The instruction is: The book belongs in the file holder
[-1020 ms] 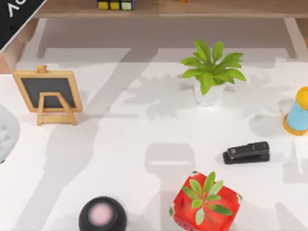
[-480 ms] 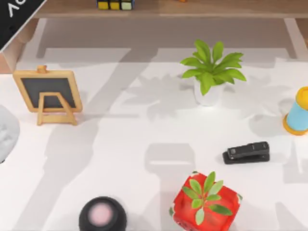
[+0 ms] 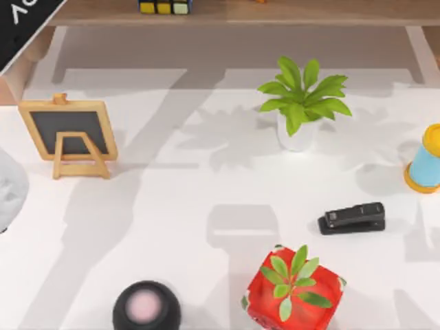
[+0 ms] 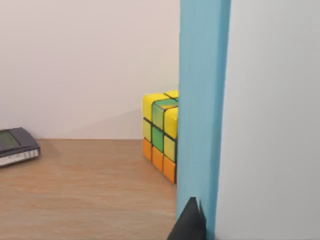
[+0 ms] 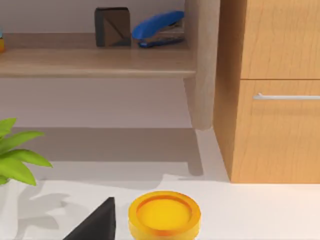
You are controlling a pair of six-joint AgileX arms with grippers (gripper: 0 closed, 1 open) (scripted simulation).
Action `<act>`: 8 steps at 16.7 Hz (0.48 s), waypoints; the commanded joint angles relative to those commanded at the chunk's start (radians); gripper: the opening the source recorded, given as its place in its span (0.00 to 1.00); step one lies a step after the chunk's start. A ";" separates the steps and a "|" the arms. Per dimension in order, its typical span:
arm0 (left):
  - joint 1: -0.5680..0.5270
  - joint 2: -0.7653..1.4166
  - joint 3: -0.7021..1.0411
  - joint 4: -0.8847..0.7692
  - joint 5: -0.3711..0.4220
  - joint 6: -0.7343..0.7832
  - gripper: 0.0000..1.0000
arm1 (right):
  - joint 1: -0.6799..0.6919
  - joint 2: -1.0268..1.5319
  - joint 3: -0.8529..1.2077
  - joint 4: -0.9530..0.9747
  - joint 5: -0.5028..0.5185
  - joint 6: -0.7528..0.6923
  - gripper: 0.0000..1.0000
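Observation:
The book (image 3: 20, 20), black with white lettering, pokes slantwise into the top view's far left corner, above the wooden shelf's end. Most of it is out of view. In the left wrist view a blue upright wall with a pale face (image 4: 200, 110) stands very close; it is the book, held in my left gripper. A dark tip of my left gripper (image 4: 189, 225) lies against its lower edge. A dark tip of my right gripper (image 5: 97, 225) hangs beside a yellow-rimmed cylinder (image 5: 164, 215) at the table's right edge.
A chalkboard easel (image 3: 67, 134) stands at left, with a white-potted plant (image 3: 300, 106) at the back, a black stapler (image 3: 352, 218), a red-potted plant (image 3: 293, 289) and a black round object (image 3: 146, 307) in front. A colour cube (image 4: 161, 135) sits on the wooden shelf (image 3: 275, 12). A wooden cabinet (image 5: 270, 90) stands at far right.
A pale rounded shape at the table's left edge has crept slightly rightwards. Nothing else has visibly moved.

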 joint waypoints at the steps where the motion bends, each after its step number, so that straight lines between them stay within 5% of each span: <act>1: -0.001 0.008 0.014 -0.011 0.001 0.000 0.00 | 0.000 0.000 0.000 0.000 0.000 0.000 1.00; 8: 0.000 0.078 0.206 -0.126 0.000 -0.001 0.00 | 0.000 0.000 0.000 0.000 0.000 0.000 1.00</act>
